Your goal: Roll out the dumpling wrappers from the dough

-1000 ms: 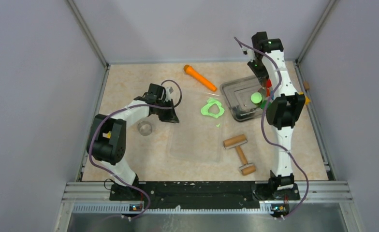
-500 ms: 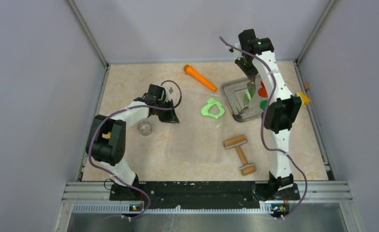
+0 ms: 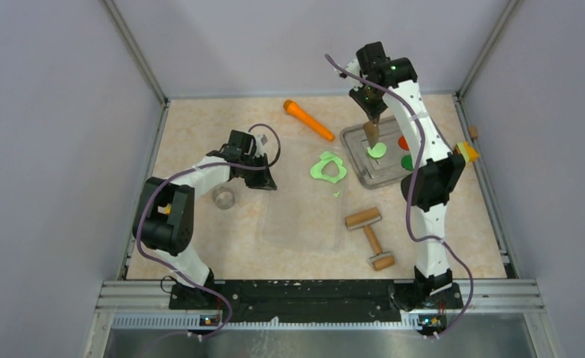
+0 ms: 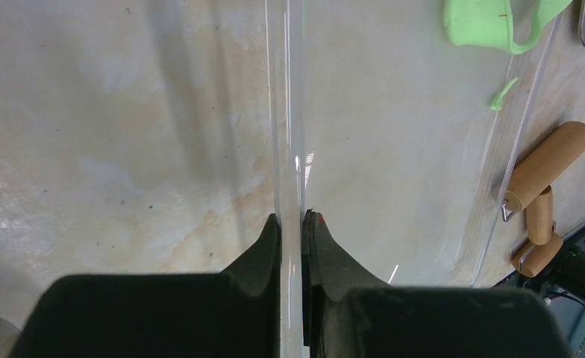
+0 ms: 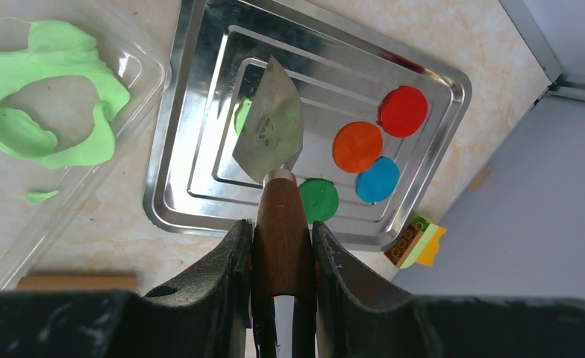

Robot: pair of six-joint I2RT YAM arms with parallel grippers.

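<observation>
Spatula blade above the tray, clear sheet pinned at its edge.
The right gripper [image 5: 278, 246] is clenched on the wooden handle of a metal spatula [image 5: 271, 130], whose blade hangs over the steel tray [image 5: 200, 195]. One dumpling wrapper [image 3: 377, 150] lies in the tray, partly under the blade, apart from the red, orange, blue and dark green discs. The left gripper [image 4: 291, 233] pinches the edge of the clear sheet [image 3: 304, 216]. The dough [image 5: 110, 104], a ring with a hole, lies on that sheet just left of the tray.
</observation>
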